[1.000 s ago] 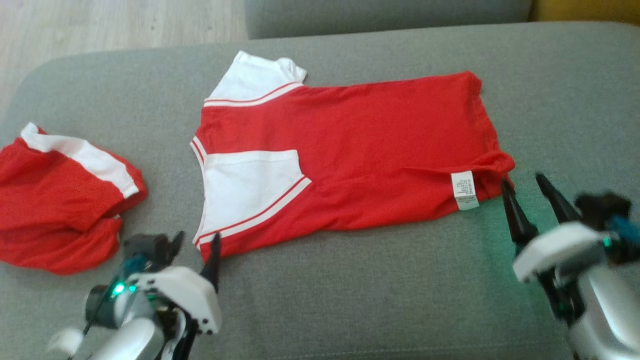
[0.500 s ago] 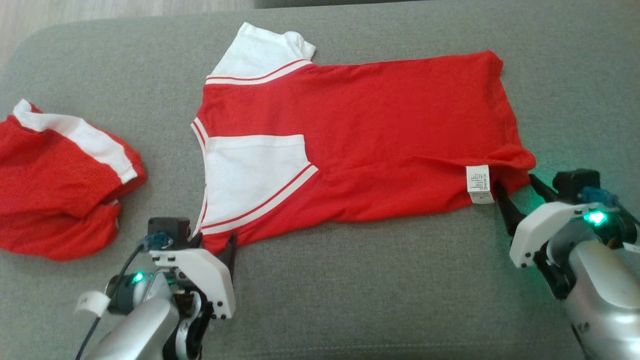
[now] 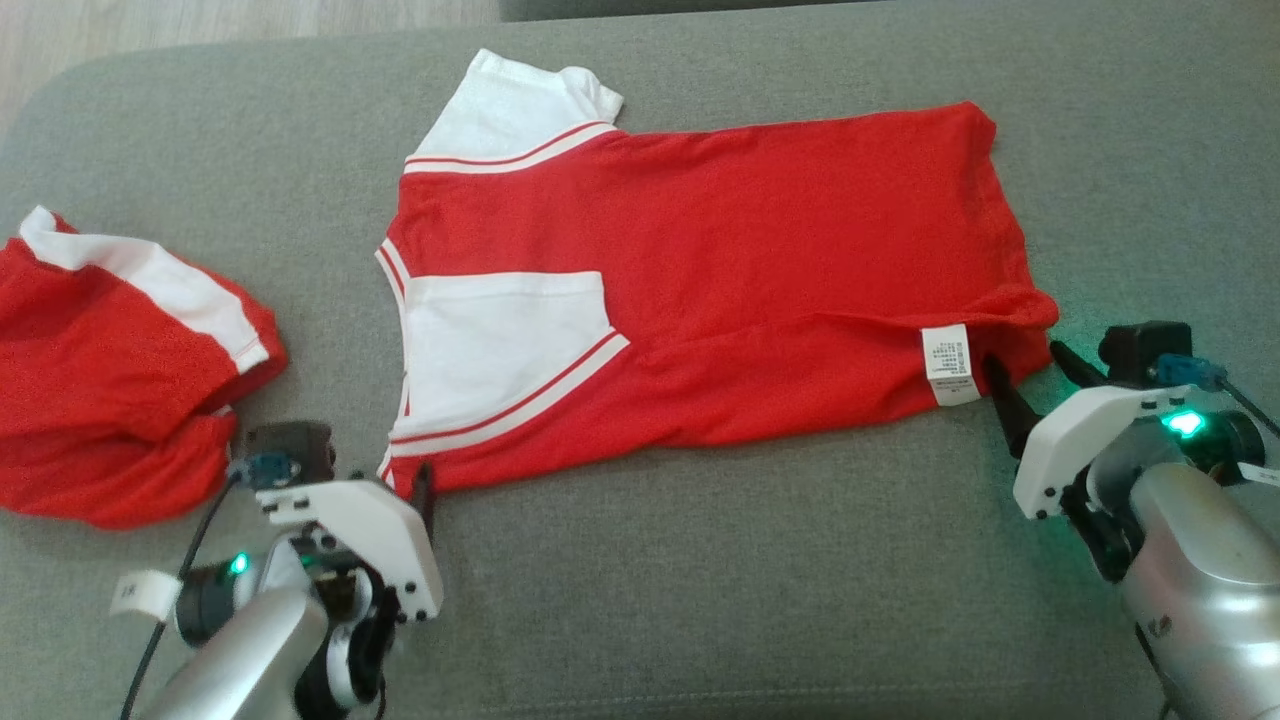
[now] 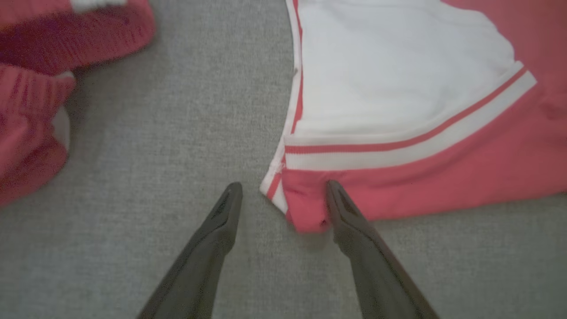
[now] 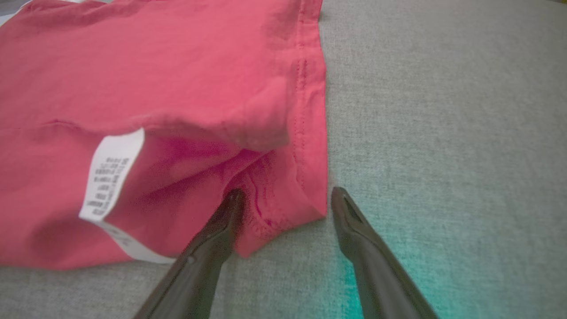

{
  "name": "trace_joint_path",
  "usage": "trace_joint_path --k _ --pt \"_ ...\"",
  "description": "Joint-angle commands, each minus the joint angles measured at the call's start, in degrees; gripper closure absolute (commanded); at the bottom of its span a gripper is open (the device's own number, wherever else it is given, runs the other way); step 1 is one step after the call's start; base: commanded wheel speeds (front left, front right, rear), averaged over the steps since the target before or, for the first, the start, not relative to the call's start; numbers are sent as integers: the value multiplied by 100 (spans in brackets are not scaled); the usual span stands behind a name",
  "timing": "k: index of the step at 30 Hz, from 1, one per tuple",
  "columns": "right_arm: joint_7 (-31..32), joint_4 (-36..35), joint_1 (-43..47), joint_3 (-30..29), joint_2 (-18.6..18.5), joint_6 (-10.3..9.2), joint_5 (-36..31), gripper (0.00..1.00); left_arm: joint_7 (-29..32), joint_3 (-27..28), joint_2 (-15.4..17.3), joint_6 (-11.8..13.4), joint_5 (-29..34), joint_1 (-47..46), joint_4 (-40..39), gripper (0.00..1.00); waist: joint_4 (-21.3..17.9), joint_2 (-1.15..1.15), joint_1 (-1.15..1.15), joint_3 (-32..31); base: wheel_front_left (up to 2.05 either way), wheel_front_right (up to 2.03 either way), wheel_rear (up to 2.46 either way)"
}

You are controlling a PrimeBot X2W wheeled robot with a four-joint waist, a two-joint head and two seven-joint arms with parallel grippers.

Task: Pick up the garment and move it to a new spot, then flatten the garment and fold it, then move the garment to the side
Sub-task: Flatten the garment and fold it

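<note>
The garment, a red T-shirt with white sleeves, lies spread on the grey cushion. Its white care label sits near the right hem. My left gripper stands open at the shirt's near left corner. In the left wrist view that corner of the garment lies between the left gripper's fingers, the right finger on the red cloth. My right gripper is open at the near right hem corner. In the right wrist view the right gripper straddles that corner of the garment, beside the label.
A second red garment with a white stripe lies bunched at the cushion's left edge, close to my left arm; it also shows in the left wrist view. Wooden floor lies beyond the cushion's far left corner.
The head camera tilted down. Both grippers closed in on the shirt's near corners; the right one now straddles the hem corner. Both stayed open.
</note>
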Motion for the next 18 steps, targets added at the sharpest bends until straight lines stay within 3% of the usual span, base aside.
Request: trace_joint_path --k 1,10,11,12,13,14,18 --pt "-38 -1 -33 124 -32 -4 67 0 17 294 192 37 -79 -49 -208 0 -12 0 0 -27 0 0 0" --pt "-23 106 -102 416 -55 -4 361 0 100 291 156 -213 -296 -14 -264 0 -41 0 0 -34 0 0 0" --pt "-8 127 -111 452 -63 -4 390 26 105 281 140 -239 -299 -45 -232 2 -42 0 0 -30 0 0 0" --pt "-4 145 -121 485 -72 -4 415 51 112 267 127 -273 -303 -74 -199 30 -44 0 0 -28 0 0 0" --pt "-7 161 -134 515 -80 -4 436 100 115 256 117 -298 -302 -103 -162 60 -47 0 0 -27 0 0 0" --pt "-14 177 -146 542 -88 -4 459 100 107 249 110 -318 -298 -128 -125 96 -51 0 0 -33 0 0 0" --pt "-123 207 -191 581 -141 -4 551 100 5 263 141 -379 -268 -170 -31 100 -79 0 0 -133 0 0 0"
